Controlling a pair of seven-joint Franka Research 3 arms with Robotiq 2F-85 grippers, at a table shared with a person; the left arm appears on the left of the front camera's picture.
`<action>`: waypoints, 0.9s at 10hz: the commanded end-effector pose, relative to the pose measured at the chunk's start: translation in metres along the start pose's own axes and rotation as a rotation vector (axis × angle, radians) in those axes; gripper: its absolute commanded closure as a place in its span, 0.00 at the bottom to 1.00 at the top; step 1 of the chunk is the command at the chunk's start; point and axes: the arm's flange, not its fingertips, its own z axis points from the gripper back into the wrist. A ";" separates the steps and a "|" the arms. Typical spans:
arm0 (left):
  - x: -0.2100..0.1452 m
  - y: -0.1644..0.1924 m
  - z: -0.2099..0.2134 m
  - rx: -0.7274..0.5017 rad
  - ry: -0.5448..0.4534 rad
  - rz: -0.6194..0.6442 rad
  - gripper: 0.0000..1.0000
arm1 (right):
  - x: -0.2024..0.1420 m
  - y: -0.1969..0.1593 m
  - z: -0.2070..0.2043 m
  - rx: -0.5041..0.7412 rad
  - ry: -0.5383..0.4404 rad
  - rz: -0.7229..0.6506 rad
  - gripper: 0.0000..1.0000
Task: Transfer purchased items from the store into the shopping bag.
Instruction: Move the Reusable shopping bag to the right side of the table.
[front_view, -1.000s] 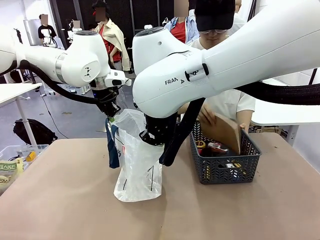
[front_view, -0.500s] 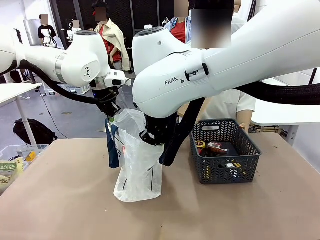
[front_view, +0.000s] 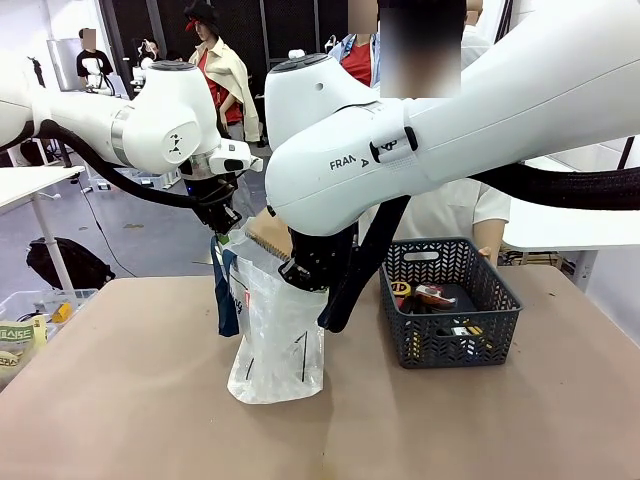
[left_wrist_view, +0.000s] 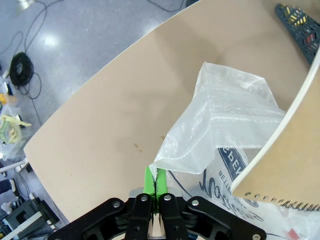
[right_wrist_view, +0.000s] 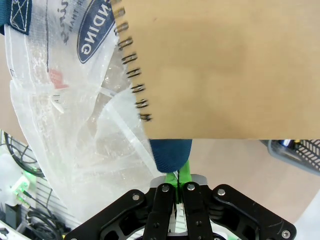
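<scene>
Front view: we hold the translucent whitish crinkly plastic shopping bag (front_view: 275, 335) upright on the tan tabletop (front_view: 130, 400), with the left claw (front_view: 220, 225) and right claw (front_view: 300, 272) each pinched tight on its rim. A brown-covered spiral-bound notebook (front_view: 264, 233), at the dark grey perforated plastic basket (front_view: 450, 348) a second ago, now hangs over the bag's mouth, one purchase nearly in.

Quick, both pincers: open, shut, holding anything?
Left pincer: closed, pinching the shopping bag at its rim.
Right pincer: closed, gripping the bag's rim.
</scene>
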 end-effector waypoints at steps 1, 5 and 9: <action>0.000 0.002 0.001 0.003 -0.003 0.000 1.00 | -0.004 -0.001 -0.001 0.005 -0.007 -0.006 1.00; 0.000 0.002 0.001 0.003 -0.003 0.000 1.00 | -0.004 -0.001 -0.001 0.005 -0.007 -0.006 1.00; 0.000 0.002 0.001 0.003 -0.003 0.000 1.00 | -0.004 -0.001 -0.001 0.005 -0.007 -0.006 1.00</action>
